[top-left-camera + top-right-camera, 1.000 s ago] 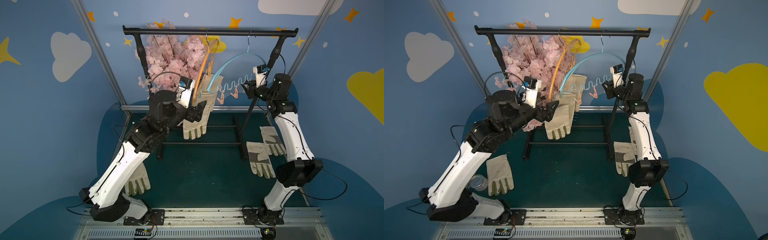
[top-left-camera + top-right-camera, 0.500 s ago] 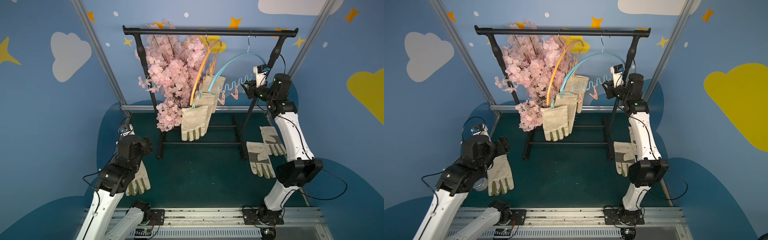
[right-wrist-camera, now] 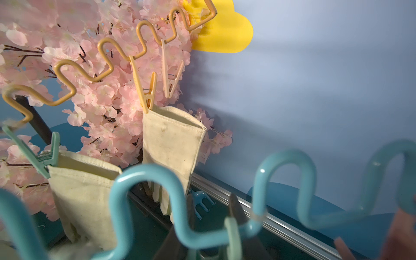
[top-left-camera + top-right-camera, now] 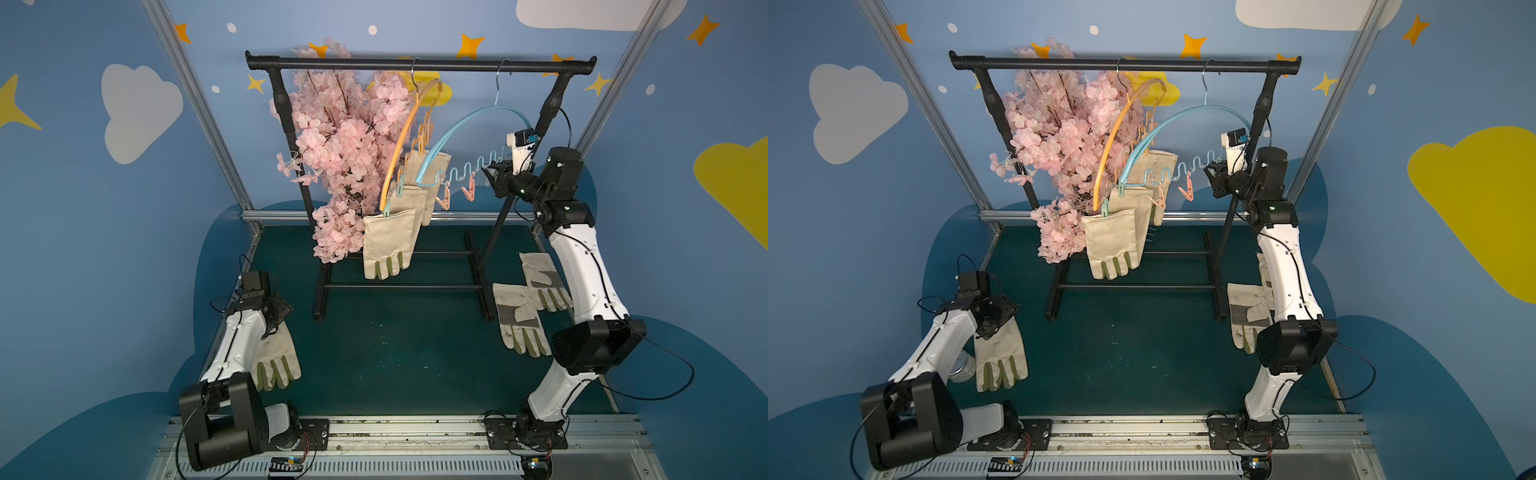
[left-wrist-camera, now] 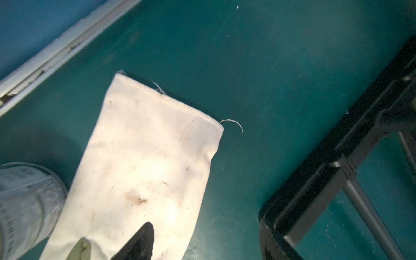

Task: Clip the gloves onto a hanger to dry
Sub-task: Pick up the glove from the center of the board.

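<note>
Jaws of right gripper (image 3: 211,199) are seen part-spread astride the wavy lower bar of blue hanger (image 3: 283,162), with a pale green clip (image 3: 233,236) between them. Whether anything is pinched cannot be told. That gripper is held high at the hanger's right end, just beside the right post of rack (image 4: 415,64).

Left gripper (image 4: 279,309) is held low at near left, over the cuff of left floor glove (image 4: 282,357). Both dark fingers are shown wide apart, so its jaw is open.

Left floor glove lies flat on green mat (image 4: 395,353), fingers toward the near side, partly hidden under the left arm. A tin (image 4: 961,368) stands just left of it.

Three gloves are clipped by the cuff to orange hanger (image 4: 401,141), fingers down: nearest glove (image 4: 388,243), middle glove (image 4: 413,199), farthest glove (image 4: 436,166). Pink blossom (image 4: 345,145) is seen just left of them.

Two right floor gloves (image 4: 517,320) lie flat at right, touching, grey patches up, beside the right arm. Pink clips (image 4: 468,193) hang from the blue hanger's bar.
</note>
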Available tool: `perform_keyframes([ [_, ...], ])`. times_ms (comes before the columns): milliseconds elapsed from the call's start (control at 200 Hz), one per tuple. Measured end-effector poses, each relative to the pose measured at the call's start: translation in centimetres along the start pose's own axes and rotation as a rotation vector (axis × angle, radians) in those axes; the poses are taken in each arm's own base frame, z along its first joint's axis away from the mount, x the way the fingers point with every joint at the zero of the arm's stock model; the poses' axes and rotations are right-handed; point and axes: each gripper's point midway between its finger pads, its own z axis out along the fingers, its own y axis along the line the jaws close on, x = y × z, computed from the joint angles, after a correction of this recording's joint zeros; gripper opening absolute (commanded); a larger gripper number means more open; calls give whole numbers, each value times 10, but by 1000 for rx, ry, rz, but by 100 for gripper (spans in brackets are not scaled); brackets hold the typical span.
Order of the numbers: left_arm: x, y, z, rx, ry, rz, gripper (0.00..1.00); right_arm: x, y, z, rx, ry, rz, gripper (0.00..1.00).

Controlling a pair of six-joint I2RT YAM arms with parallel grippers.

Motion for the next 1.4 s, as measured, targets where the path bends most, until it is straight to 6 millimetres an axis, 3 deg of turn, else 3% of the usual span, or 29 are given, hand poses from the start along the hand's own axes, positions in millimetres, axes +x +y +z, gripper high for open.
perform_keyframes([
  [165,-24,-13,37,-67,40,31,71,0,1,0,-3,-1,5,22],
  [340,-25,2,72,-196,85,77,70,0,1,0,-4,-1,7,22],
  [416,-17,11,80,-241,115,88,70,0,1,0,-4,-1,8,22],
  [686,-16,12,81,-246,121,94,59,0,1,0,-4,-1,10,23],
  [731,-17,10,82,-245,130,101,51,0,1,0,-4,-1,10,23],
  [791,-17,7,83,-236,146,104,24,0,1,0,-4,-1,10,23],
  [851,-18,3,85,-224,146,115,4,0,1,0,-4,-1,10,22],
  [1031,-16,7,81,-234,139,118,3,-1,1,0,-4,-4,13,23],
  [1137,-4,0,66,-221,142,149,3,-2,1,0,-6,-6,16,22],
  [1202,-1,-19,44,-174,111,190,3,-2,1,0,-6,-6,18,22],
  [1397,8,-98,-69,187,-76,308,3,-3,1,0,-7,-13,18,22],
])
